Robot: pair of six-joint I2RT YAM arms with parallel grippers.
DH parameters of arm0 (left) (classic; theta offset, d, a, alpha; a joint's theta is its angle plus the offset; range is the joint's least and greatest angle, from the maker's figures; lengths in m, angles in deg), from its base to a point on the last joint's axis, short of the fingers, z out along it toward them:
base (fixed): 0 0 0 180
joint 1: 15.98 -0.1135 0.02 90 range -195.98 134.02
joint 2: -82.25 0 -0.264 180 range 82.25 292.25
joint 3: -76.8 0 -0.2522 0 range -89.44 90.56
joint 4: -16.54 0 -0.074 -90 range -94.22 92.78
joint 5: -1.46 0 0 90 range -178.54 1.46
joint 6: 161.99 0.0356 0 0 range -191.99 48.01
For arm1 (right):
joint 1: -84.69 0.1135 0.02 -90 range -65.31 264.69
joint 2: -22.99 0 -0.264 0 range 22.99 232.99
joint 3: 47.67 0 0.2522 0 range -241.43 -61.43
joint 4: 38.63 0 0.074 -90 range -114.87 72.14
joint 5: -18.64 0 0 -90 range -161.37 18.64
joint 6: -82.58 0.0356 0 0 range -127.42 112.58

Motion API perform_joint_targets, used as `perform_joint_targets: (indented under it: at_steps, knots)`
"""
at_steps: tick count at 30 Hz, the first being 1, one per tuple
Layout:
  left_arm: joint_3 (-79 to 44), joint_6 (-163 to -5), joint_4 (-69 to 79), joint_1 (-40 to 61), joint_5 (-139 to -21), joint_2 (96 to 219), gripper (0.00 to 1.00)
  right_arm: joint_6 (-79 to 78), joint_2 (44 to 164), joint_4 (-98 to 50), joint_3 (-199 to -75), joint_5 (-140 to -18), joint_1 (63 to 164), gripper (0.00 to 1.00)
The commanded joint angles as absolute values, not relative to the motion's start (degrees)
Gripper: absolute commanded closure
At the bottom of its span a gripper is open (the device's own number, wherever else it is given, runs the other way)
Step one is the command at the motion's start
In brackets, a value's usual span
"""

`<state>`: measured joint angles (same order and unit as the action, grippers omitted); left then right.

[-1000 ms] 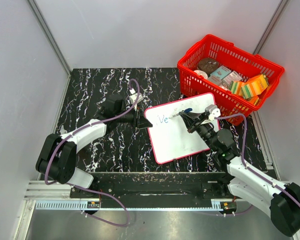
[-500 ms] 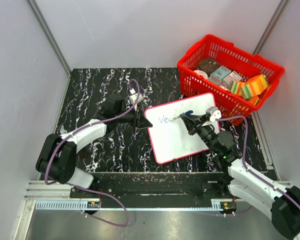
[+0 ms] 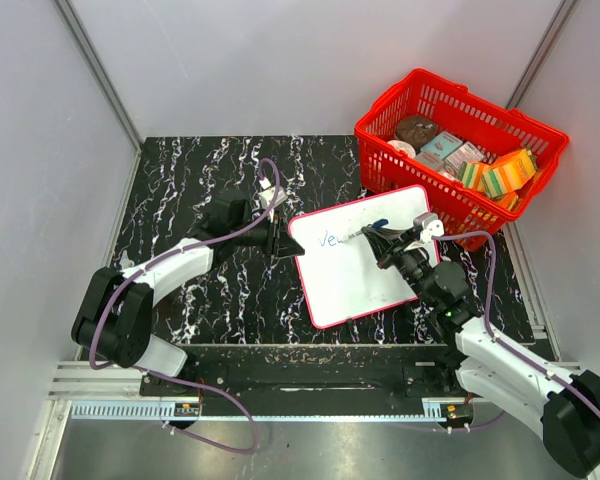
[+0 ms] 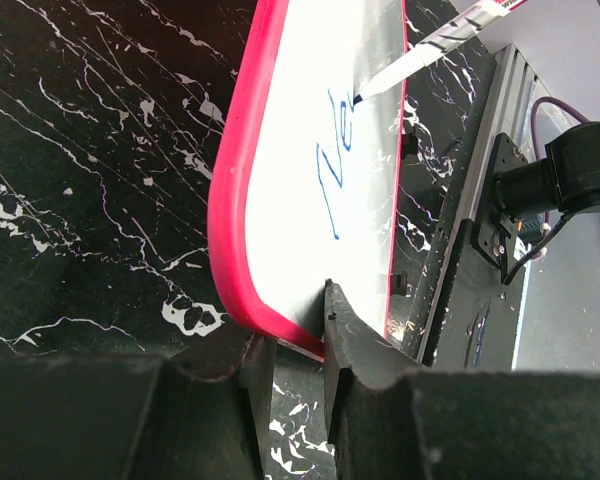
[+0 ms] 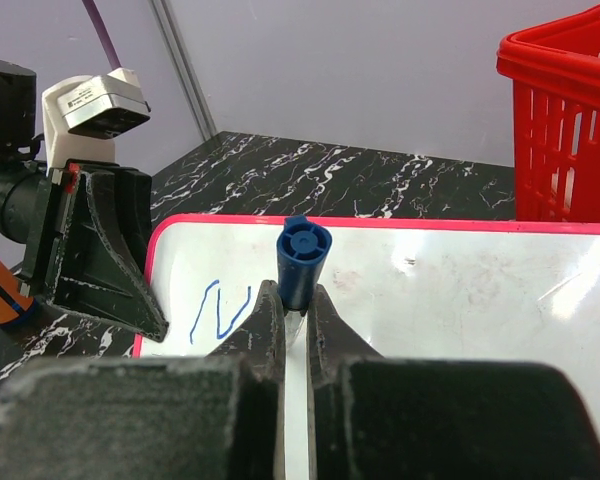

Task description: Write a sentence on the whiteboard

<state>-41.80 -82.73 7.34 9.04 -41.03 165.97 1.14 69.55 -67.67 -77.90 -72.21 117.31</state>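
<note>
Your flat white whiteboard with the thin red rim [image 3: 365, 255] stands propped at a slant on the black marbled table [image 3: 210, 180], right of the middle. Most of it is in plain view from above, but the right arm covers its near right part. The blue script [image 3: 328, 238] sits near the board's far left corner. You can make out only two or three slanted letters, too small from above and foreshortened in the left wrist view [image 4: 335, 170] to read with certainty.

Your left gripper [image 4: 295, 335] has its jaws nearly closed, pinching the board's red rim at the left edge. Your right gripper [image 5: 292, 310] is clamped tight on a slim marker with a blue end [image 5: 303, 260]. That blue end blocks the tip from the right wrist camera. The left wrist view shows the tip [image 4: 380, 85] down at the board, beside the last letter.

The board's far right corner lies just beside the red plastic basket [image 3: 460, 150]. You cannot tell whether they touch. The basket and the side wall crowd the right. Bare table lies left of the board and beyond it. The board's near corner lies close to the table's near edge.
</note>
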Motion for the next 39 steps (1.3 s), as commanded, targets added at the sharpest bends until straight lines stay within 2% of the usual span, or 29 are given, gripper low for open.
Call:
perform_joint_targets:
  at_steps: [1,26,39]
  knots:
    - [-43.6,-70.7,1.6,11.1,-48.1,167.5,1.0,0.6,70.8,-69.4,-79.4,-69.1,117.1,1.0]
    - [-43.6,-70.4,1.3,11.3,-48.5,167.5,1.0,1.5,71.8,-74.6,-79.1,-67.9,117.1,1.0]
    - [-43.5,-70.3,1.2,11.4,-48.7,167.3,1.0,1.6,69.8,-70.7,-78.6,-69.3,117.1,1.0]
